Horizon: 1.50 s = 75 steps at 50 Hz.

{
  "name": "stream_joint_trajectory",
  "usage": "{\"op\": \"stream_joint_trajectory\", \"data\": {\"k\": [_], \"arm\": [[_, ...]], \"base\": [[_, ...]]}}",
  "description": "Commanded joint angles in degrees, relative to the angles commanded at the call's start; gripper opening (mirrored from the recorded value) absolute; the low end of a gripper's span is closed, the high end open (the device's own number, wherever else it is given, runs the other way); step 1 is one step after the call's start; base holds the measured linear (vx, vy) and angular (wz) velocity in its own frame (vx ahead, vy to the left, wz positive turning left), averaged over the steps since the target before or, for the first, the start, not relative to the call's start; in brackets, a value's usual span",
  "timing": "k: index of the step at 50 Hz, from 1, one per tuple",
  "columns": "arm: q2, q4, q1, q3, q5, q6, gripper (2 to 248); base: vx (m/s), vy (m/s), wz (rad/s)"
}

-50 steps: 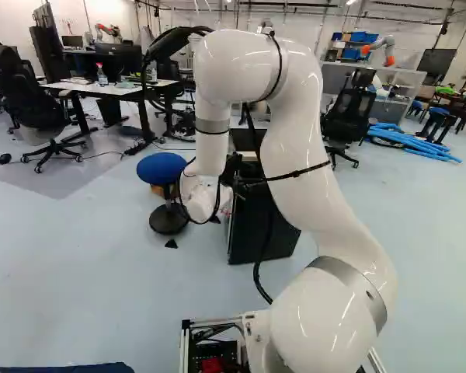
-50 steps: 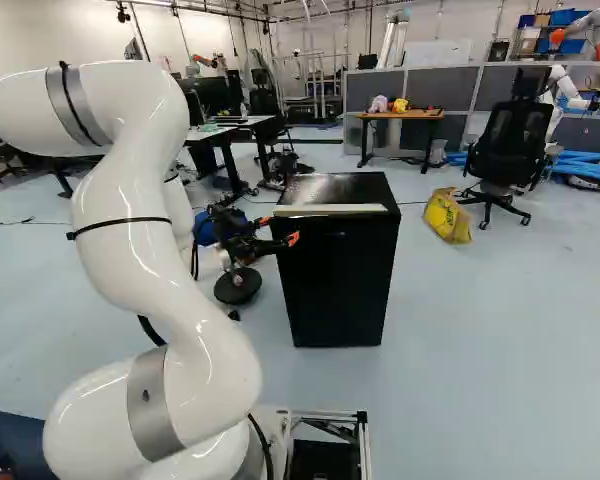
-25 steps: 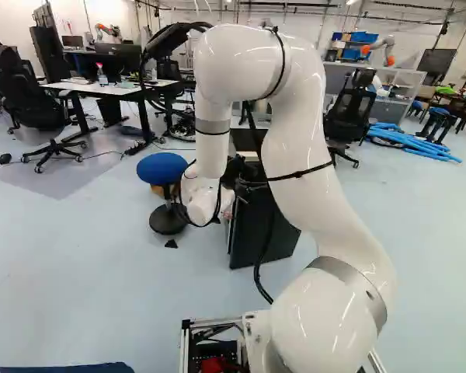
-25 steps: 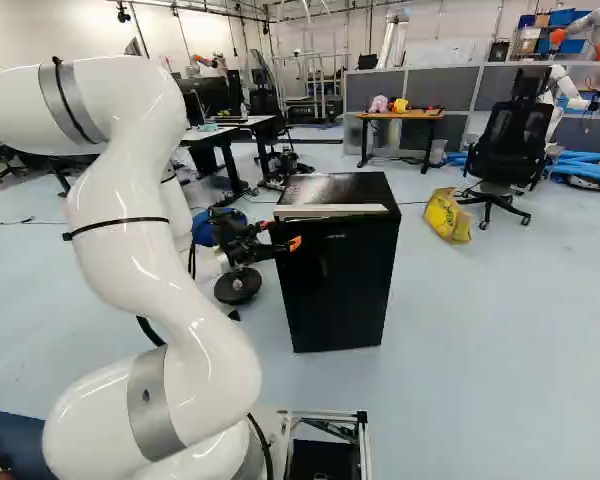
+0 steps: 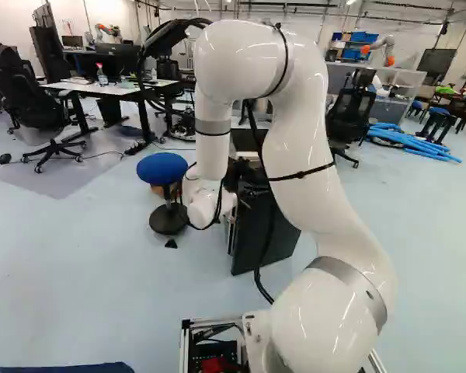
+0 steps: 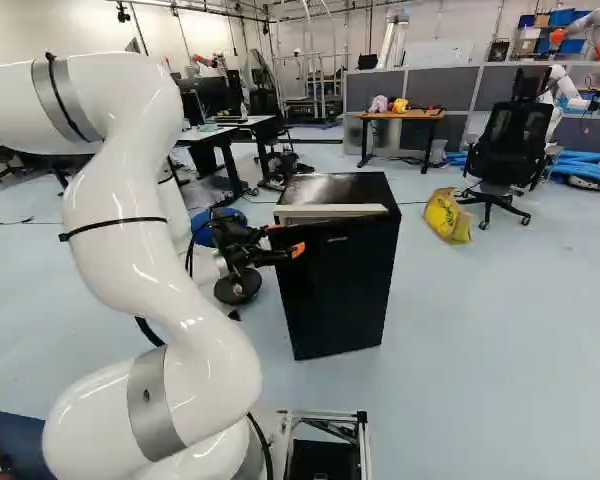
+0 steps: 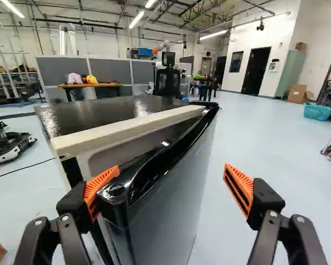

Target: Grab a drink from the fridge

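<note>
In the right base view my gripper (image 6: 284,253) reaches the upper left edge of the black fridge (image 6: 338,186). Its door (image 6: 342,290) stands slightly ajar, hinged at that view's right. Seen from the wrist, the gripper (image 7: 172,170) has its fingers wide apart, with the free edge of the door (image 7: 165,204) between them. One orange pad (image 7: 102,185) lies at the door's edge, on the side of the gap; the other (image 7: 239,187) stands well away from the door's outer face. No drink shows; the fridge's inside is hidden.
A blue stool (image 5: 161,169) stands just beyond the arm. Farther off are a yellow bag (image 6: 447,216), an office chair (image 6: 510,145) and desks. Another robot (image 6: 570,90) is at the far right of the right base view.
My arm has drawn back a little toward the base. The free side of the fridge door has swung outward with it, widening the gap slightly. The base has not moved.
</note>
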Motion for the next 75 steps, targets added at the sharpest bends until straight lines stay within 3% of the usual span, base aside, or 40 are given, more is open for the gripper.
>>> {"op": "stream_joint_trajectory", "data": {"k": [75], "arm": [[2.6, 22.1, 3.7, 8.4, 0.0, 0.0, 247]], "base": [[0.0, 0.0, 0.0]]}}
